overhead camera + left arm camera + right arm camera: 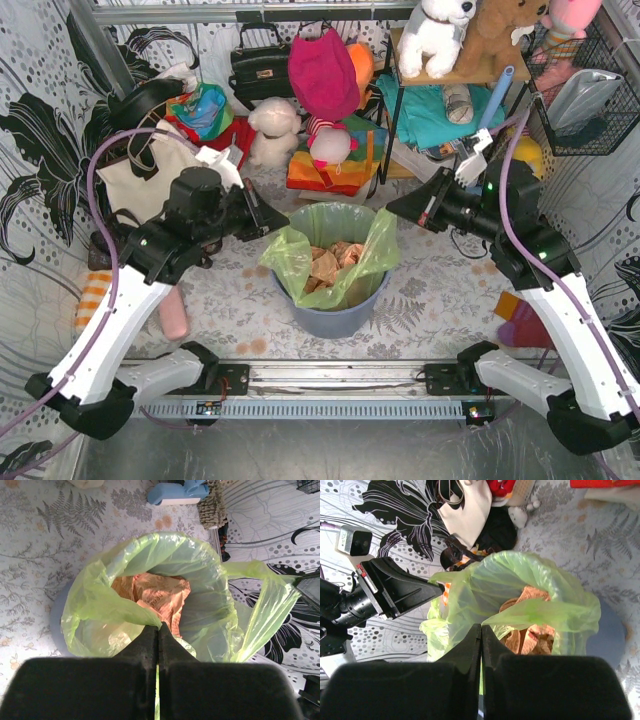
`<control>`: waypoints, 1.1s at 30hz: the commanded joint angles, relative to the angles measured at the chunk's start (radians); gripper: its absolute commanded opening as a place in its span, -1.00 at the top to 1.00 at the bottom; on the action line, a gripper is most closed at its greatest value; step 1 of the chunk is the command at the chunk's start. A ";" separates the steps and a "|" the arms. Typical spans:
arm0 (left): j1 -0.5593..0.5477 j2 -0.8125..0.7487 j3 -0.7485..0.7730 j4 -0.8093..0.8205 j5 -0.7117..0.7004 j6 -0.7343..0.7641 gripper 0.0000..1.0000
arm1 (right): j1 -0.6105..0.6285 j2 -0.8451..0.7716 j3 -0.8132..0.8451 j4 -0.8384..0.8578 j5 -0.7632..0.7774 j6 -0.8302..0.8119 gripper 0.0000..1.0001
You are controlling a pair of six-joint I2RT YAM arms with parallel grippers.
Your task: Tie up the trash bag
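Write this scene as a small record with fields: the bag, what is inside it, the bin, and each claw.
bag: thin translucent light-green plastic trash bag, mouth open, not tied, sitting in the bin
contents: crumpled brown paper
bin: round blue-grey plastic bin, upright
left claw: shut, pinching the bag's rim on its own side
right claw: shut, pinching the rim on the opposite side

Robot test cell, dressed with household clutter. Two white robot arms (110, 330) are bolted to an aluminium rail (330, 378) at the near edge. A metal frame bar (250, 12) runs overhead. Printed floral cloth (40, 120) serves as walls. Props at the back: plush toys (437, 35), black handbag (258, 65), wire basket (590, 110).
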 commanded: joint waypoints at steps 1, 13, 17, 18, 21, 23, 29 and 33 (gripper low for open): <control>0.001 0.041 0.074 0.093 -0.034 0.055 1.00 | 0.001 0.038 0.081 0.111 0.017 -0.055 1.00; 0.014 0.161 0.125 0.167 -0.082 0.130 1.00 | 0.001 0.132 0.023 0.246 0.099 -0.161 1.00; 0.028 0.216 0.120 0.210 -0.084 0.148 1.00 | 0.001 0.184 -0.010 0.323 0.102 -0.182 1.00; 0.033 0.235 0.125 0.218 -0.080 0.156 1.00 | 0.000 0.202 -0.009 0.340 0.101 -0.189 1.00; 0.047 0.293 0.167 0.234 -0.065 0.183 1.00 | 0.001 0.256 0.016 0.362 0.107 -0.216 1.00; 0.056 0.327 0.189 0.253 -0.055 0.201 1.00 | 0.000 0.289 0.034 0.367 0.128 -0.231 1.00; 0.084 0.393 0.210 0.366 0.032 0.231 1.00 | 0.000 0.369 0.054 0.455 0.092 -0.278 1.00; 0.093 0.391 0.250 0.420 0.146 0.220 1.00 | 0.001 0.374 0.071 0.536 0.010 -0.271 1.00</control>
